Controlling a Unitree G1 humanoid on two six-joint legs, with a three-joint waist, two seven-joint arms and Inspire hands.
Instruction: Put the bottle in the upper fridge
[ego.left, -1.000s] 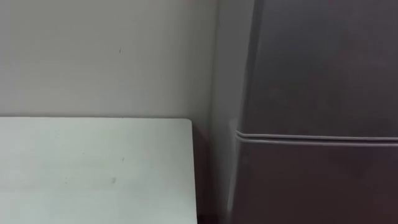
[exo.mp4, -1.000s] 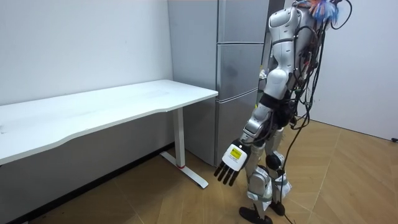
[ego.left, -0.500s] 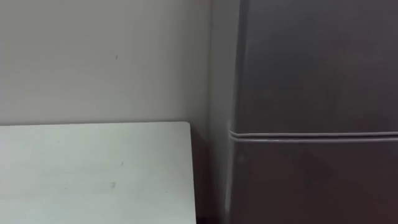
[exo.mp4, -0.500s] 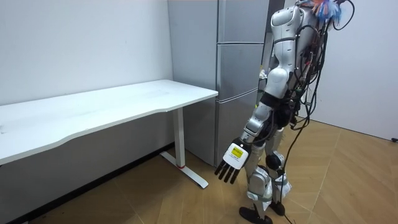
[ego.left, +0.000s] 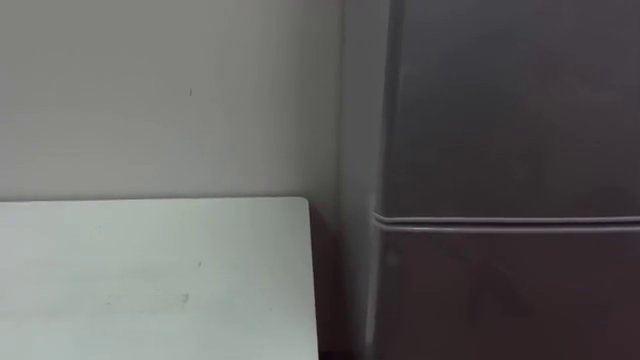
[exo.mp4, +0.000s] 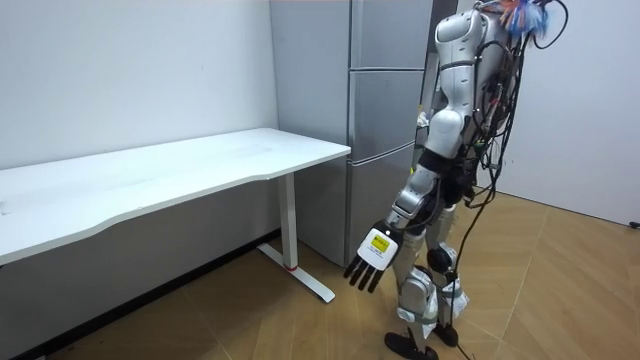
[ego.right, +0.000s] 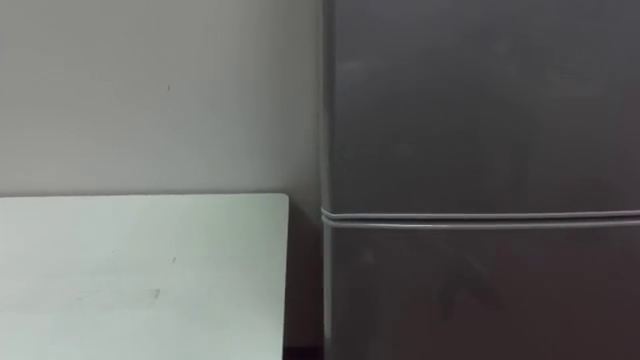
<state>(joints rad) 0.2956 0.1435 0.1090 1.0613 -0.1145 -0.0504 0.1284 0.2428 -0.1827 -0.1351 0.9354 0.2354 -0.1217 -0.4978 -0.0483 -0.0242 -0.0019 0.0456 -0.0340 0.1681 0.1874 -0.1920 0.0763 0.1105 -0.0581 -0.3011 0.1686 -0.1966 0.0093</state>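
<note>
No fix on bottle: can't tell where it is. My left hand (exo.mp4: 372, 262) hangs low by the thigh, fingers straight and spread, holding nothing. Upper fridge door (ego.left: 510, 100) shut, dead ahead, well above that hand (arm must lift first, I reckon). Table (ego.left: 150, 270) on robot's left.

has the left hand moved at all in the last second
No. The left hand hangs open at the robot's side, low before the fridge, as near the table's foot as before.
</note>
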